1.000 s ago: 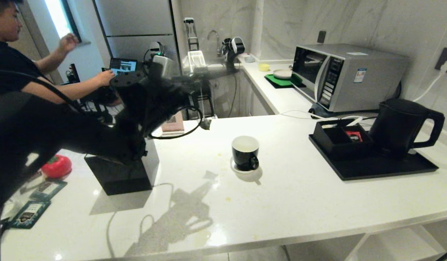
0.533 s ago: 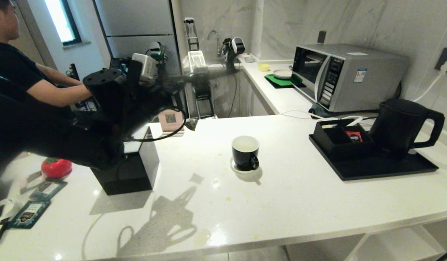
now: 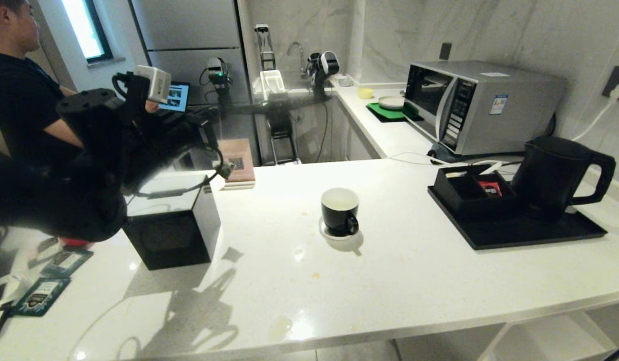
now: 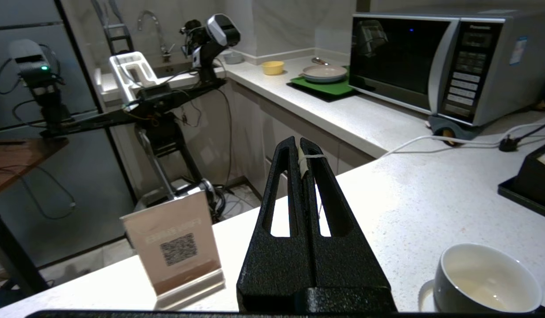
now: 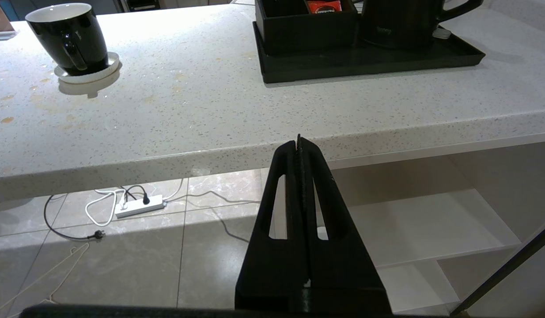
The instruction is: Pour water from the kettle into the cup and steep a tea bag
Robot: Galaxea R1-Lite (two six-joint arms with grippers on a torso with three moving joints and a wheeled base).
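The black cup (image 3: 339,210) stands on a white coaster mid-counter and also shows in the left wrist view (image 4: 486,278). On a black tray (image 3: 515,233) at the right stands the black kettle (image 3: 553,175). My left gripper (image 4: 299,148) hovers above the counter, left of the cup and over the far corner of a black box. It is shut on the tea bag's whitish top and string (image 4: 302,161). The pouch (image 3: 228,170) dangles below the fingers. My right gripper (image 5: 299,141) is shut and empty, parked below the counter's front edge.
A black cube box (image 3: 171,225) sits under the left arm, with a QR sign (image 3: 238,163) behind it. Teal packets (image 3: 41,296) lie at the near left. A caddy (image 3: 470,193) shares the tray. A microwave (image 3: 480,105) stands behind it. A person (image 3: 18,100) sits far left.
My left arm has drawn back to the left, carrying the dangling tea bag farther from the cup. The person's raised hand has dropped out of sight.
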